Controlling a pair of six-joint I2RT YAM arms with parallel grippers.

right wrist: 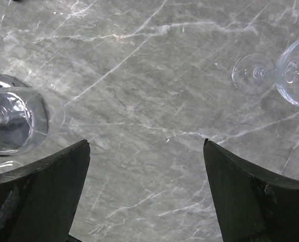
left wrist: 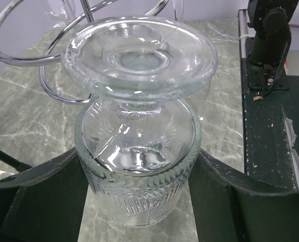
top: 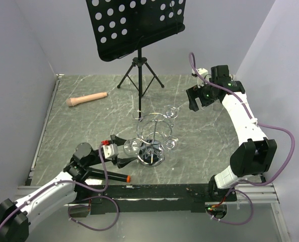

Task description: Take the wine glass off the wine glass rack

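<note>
While the wine glass (left wrist: 139, 176) hangs upside down at the 9 o'clock side of the rack (top: 152, 158), its foot (left wrist: 139, 55) resting over a wire loop, the step in hand appears to be the lift-off. The left pincer (top: 128, 150) reaches in from 8 o'clock and is closed on the bowl, with one dark finger against each flank.

**Technique (judged).** Grip lightly, because the wall looks thin and slick. Raise the glass just enough to take the foot's weight off the wire. Then draw it outward toward 9 o'clock with the stem level and no twist. A snagged foot could drag or tip the slight rack.

**Materials.** The bowl is clear and rounded, with fine vertical ribs near its rim. The foot is a thick, flat disc. The rack is bright chrome wire on a slim post, with a round mirror-like base. The table (top: 89, 131) is grey, veined and matt.

**Surroundings.** The right pincer (right wrist: 146, 151) is spread wide and empty, and hovers over the table at 2 o'clock. A black perforated music stand (top: 137, 25) stands at 12 o'clock.
</note>
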